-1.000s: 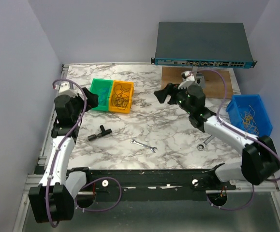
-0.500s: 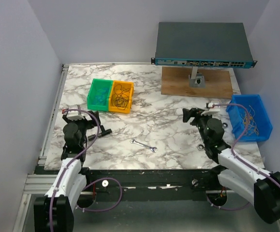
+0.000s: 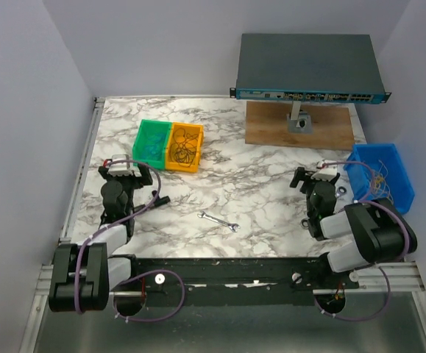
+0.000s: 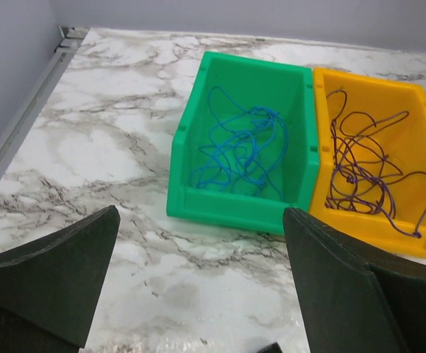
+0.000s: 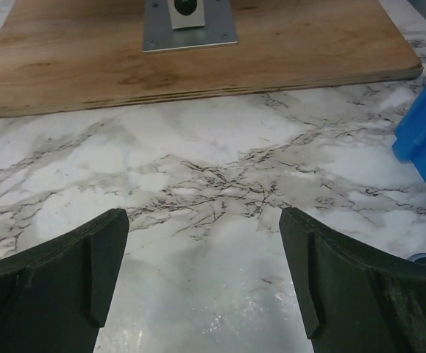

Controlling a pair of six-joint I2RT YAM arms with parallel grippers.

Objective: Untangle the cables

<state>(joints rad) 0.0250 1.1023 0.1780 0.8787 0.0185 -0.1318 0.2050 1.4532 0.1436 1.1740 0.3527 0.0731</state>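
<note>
My left gripper (image 4: 199, 220) and right gripper (image 5: 204, 219) gape empty. Blue cables (image 4: 238, 151) fill the green bin (image 4: 235, 211), dark cables (image 4: 367, 165) the orange bin (image 4: 374, 237), and yellow cables (image 3: 380, 179), I think, the blue bin (image 3: 360, 163). Sorting seems done, so next I just park.

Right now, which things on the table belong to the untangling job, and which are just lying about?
Job: blue cables in the green bin; dark cables in the orange bin; yellow cables in the blue bin.

Lying about: wrench, black T-shaped part, network switch, wooden board.
</note>
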